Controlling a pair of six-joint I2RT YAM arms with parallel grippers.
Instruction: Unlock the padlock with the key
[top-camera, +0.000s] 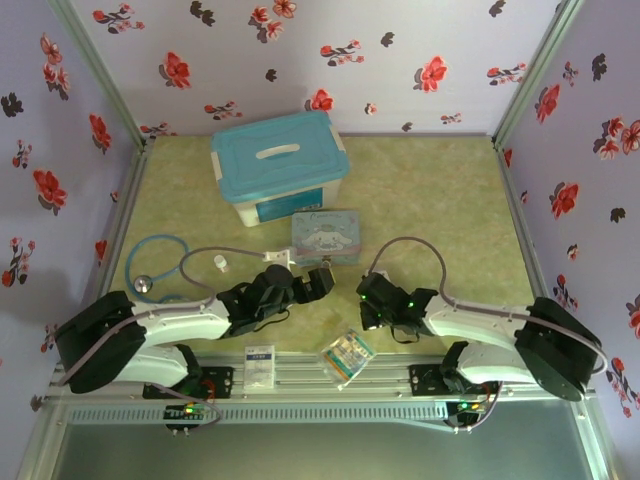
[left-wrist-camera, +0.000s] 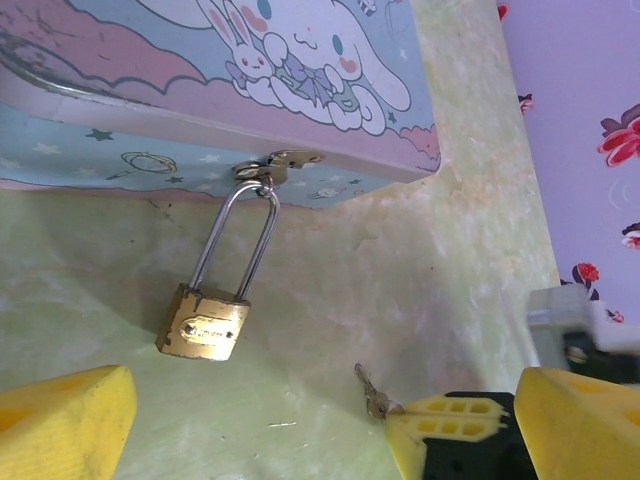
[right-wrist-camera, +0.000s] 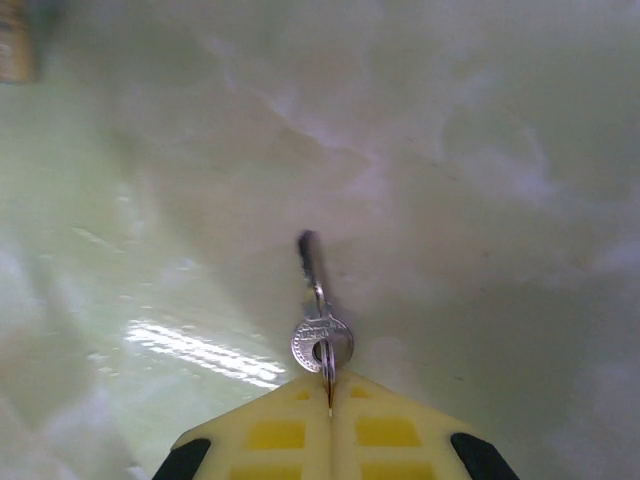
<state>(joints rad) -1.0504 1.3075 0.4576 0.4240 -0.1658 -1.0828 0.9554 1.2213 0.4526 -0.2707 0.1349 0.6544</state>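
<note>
Illumination: soft, even, from overhead. Glare streak on the bench in right wrist view; key tip blurred. Padlock sharp, casting faint shadow.

no legible text, just unreadable stamped marks on the padlock and on the key

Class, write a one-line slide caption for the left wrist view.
Brass padlock hooked through the cartoon tin's hasp; the right gripper holds the key nearby.

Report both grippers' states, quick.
Left gripper: open, holding nothing.
Right gripper: shut on the key.
</note>
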